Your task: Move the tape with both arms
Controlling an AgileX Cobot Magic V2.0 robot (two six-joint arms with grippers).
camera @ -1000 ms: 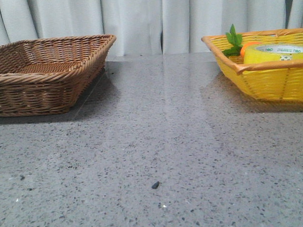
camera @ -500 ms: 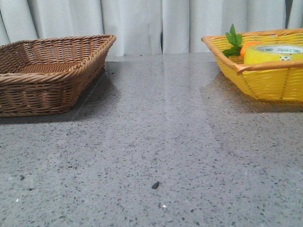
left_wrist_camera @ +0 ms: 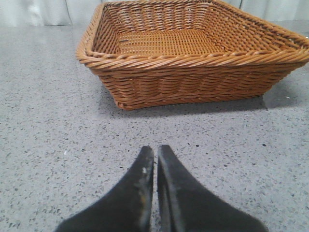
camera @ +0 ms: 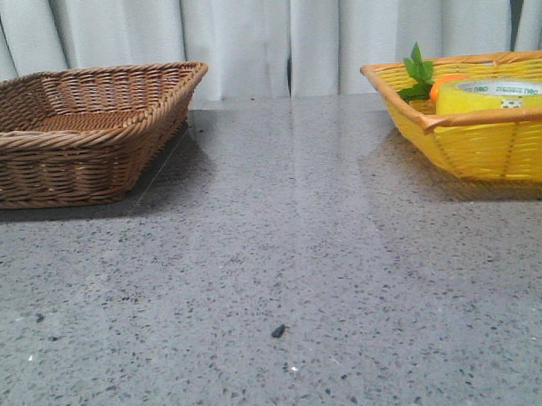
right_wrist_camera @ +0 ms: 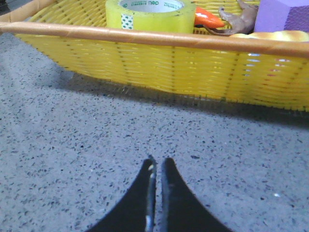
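Tape (right_wrist_camera: 150,13) sits in yellow basket (right_wrist_camera: 159,63), ahead of right gripper (right_wrist_camera: 157,164); both it and left gripper (left_wrist_camera: 155,153) pinched closed, empty. Risk: fingertips catching the rim on approach.

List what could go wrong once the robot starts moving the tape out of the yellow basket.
1. The tape sits behind the yellow basket's raised rim, so the right gripper, now closed outside it, might clip the rim.
2. The carrot lies close beside the tape and could be nudged or grabbed too.
3. The left gripper is closed near the brown basket; a handover needs it opened.
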